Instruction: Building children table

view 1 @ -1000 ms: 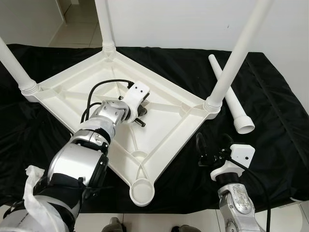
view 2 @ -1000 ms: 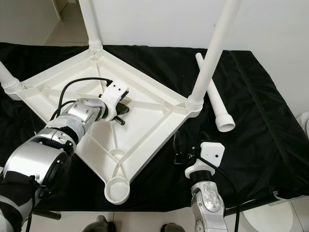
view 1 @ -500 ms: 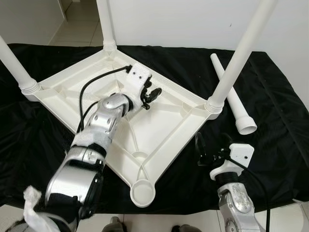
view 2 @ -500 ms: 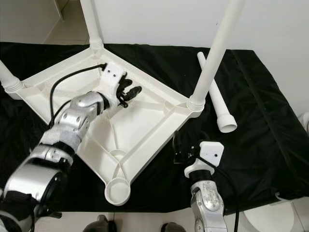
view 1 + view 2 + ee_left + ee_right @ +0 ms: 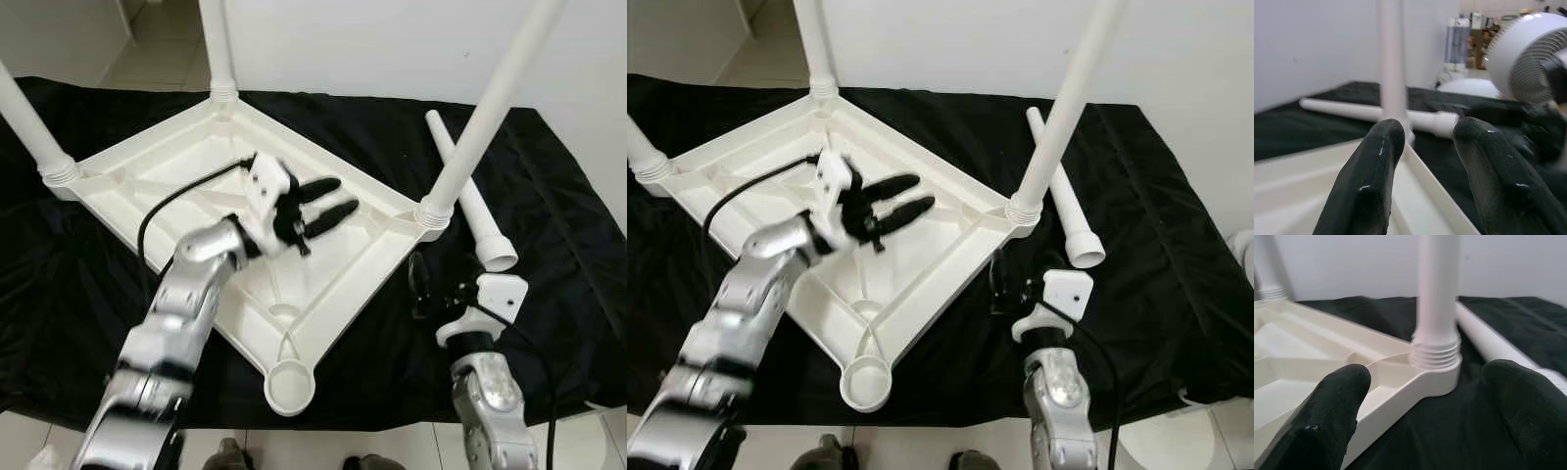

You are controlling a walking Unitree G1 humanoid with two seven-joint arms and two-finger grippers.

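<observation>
Both pincers parted (left (image 5: 327, 197) seemingly raised).

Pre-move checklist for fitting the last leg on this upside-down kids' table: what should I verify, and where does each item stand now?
1. Three legs seated in the table top: ok.
2. Near corner socket free for a leg: ok.
3. Loose leg lying on the black cloth, unblocked: ok.
4. Left gripper open, holding nothing, above the table top: ok.
5. Right gripper open, near the right corner leg: ok.
6. Loose leg within right gripper's reach: cannot tell.
</observation>
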